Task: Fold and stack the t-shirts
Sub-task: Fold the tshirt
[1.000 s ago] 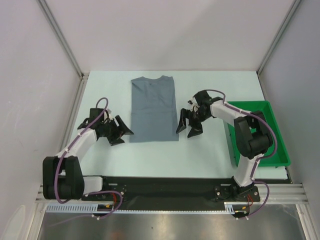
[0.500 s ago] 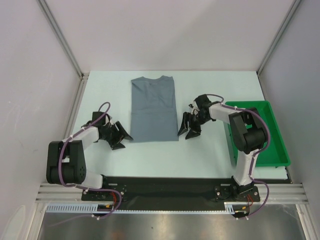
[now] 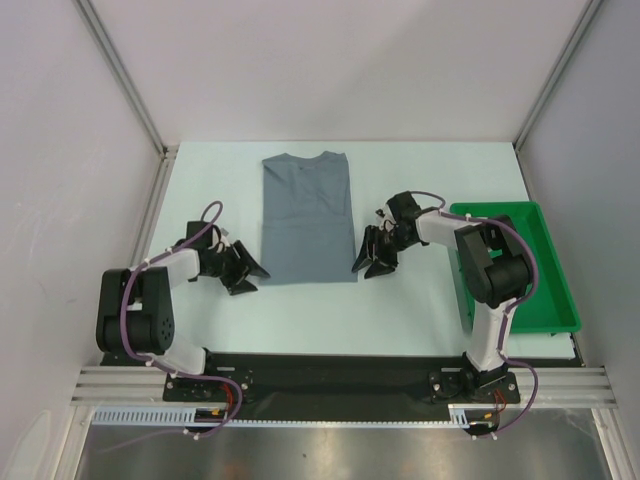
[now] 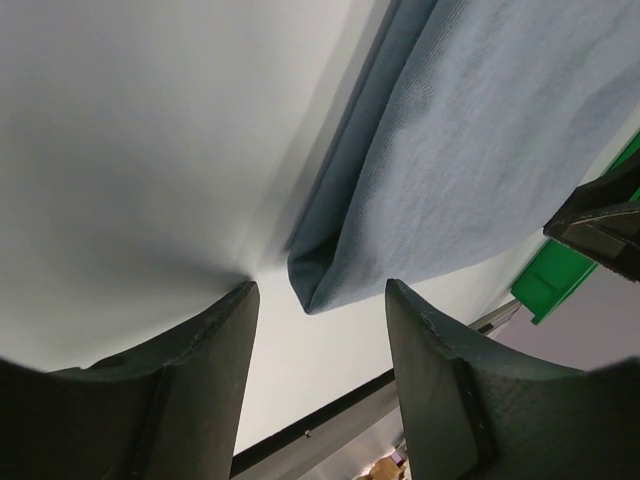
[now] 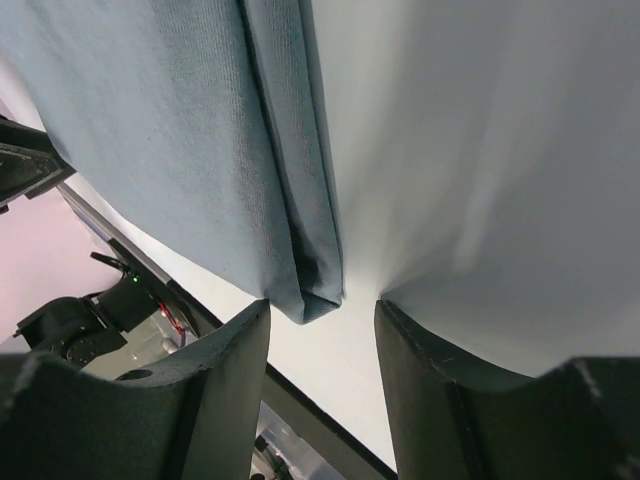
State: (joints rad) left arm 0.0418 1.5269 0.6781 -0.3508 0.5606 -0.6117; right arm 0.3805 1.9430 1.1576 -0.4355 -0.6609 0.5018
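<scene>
A single slate blue-grey t-shirt [image 3: 308,220] is lying on the pale table [image 3: 420,310], folded lengthwise into a tall narrow rectangle with its sleeves tucked in. Its round neck is pointing toward the far wall and its hem is facing the arm bases. The left gripper [image 3: 248,272] is sitting low at the near left corner of the hem. The right gripper [image 3: 368,264] is mirroring it at the near right corner. In the left wrist view the left gripper [image 4: 320,292] is showing its two dark fingers spread apart with nothing between them. The doubled corner of the t-shirt [image 4: 470,150] is lying just ahead of that gap. In the right wrist view the right gripper [image 5: 322,308] is likewise standing released. The layered edge of the t-shirt [image 5: 170,130] is ending right in front of its fingertips. The tips appear to be hanging close over the table, though contact with it cannot be told from these angles. The green tray [image 3: 562,300] is lying at the table's right edge, beside the right arm and well apart from the cloth. A strip of it is showing in the left wrist view [image 4: 555,270].
</scene>
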